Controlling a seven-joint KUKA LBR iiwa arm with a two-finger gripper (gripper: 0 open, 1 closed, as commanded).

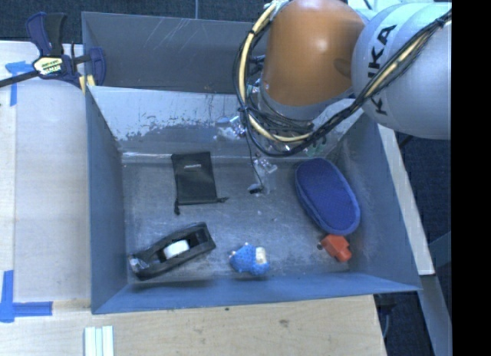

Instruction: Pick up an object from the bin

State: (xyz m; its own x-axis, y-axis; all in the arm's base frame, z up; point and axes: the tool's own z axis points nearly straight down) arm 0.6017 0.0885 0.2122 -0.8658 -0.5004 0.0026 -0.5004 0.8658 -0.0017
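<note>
Tool (261,176) over bare bin (230,220) floor, between black pouch (193,178) and blue oval case (328,195); spread or pressed together, cannot tell. Case likely light, semi-stiff: pinch across narrow width.

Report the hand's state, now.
Hand: cannot tell open or closed; it hangs over the bin floor between the black pouch and the blue oval case.
</note>
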